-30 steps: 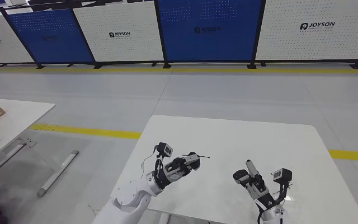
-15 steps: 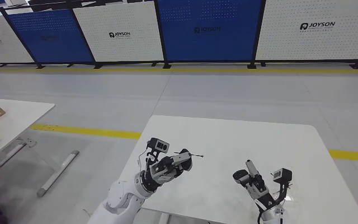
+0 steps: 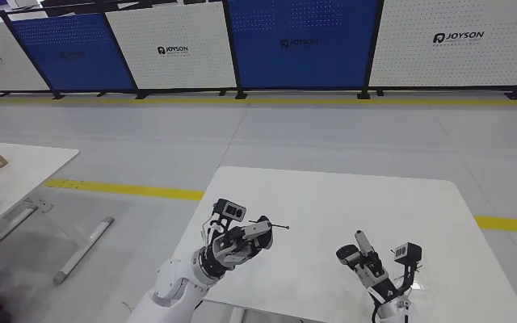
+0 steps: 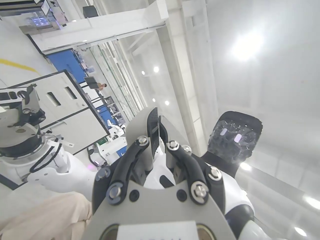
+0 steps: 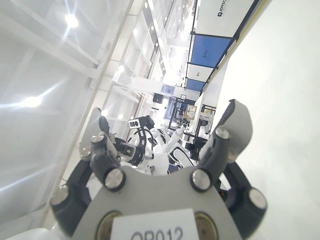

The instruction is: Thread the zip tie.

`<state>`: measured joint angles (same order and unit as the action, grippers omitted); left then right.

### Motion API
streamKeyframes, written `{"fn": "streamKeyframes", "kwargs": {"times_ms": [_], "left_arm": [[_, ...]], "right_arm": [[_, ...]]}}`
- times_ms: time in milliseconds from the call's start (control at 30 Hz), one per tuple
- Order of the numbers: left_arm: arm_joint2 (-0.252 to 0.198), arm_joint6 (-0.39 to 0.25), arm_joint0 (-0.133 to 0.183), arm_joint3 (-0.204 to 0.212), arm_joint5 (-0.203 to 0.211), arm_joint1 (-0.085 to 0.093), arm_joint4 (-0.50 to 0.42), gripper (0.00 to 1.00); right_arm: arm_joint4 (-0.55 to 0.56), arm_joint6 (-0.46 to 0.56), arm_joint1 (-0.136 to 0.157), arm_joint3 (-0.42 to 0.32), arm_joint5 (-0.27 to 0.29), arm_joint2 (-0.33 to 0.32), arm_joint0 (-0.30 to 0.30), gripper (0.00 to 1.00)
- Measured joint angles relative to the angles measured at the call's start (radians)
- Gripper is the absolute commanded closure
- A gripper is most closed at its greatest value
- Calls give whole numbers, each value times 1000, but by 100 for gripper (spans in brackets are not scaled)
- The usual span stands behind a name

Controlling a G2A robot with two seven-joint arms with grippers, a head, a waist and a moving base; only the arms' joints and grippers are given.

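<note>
Room: grey floor (image 3: 242,137) with a yellow line (image 3: 121,189); blue and white pegboard panels (image 3: 303,44) along the far side.
Tabletop: white (image 3: 363,202), bare around the arms.
Zip tie: thin black strip (image 3: 275,224) held above the near-left tabletop, free end pointing right.
Left gripper: (image 3: 262,228) clamped on the zip tie.
Right gripper: (image 3: 352,247) near right, fingers spread, holding nothing, well apart from the zip tie.
Change: left gripper and zip tie have drifted slightly left over the last second; right gripper unmoved.
</note>
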<state>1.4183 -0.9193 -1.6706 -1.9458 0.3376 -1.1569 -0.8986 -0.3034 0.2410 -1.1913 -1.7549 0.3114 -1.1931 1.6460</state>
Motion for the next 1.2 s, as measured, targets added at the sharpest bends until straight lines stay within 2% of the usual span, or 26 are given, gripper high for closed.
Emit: {"fn": "streamKeyframes", "kwargs": {"times_ms": [167,300,600,700,1200], "left_arm": [[-1,2,1,0,-2,0,2,100],[-14,59,14,16,-42,1,81,100],[-43,171,43,119,-152,8,283,100],[-55,221,48,123,-144,7,345,100],[-56,220,47,122,-143,7,342,100]], "right_arm": [[0,0,0,0,0,0,0,0],[0,0,0,0,0,0,0,0],[0,0,0,0,0,0,0,0],[0,0,0,0,0,0,0,0],[0,0,0,0,0,0,0,0]]}}
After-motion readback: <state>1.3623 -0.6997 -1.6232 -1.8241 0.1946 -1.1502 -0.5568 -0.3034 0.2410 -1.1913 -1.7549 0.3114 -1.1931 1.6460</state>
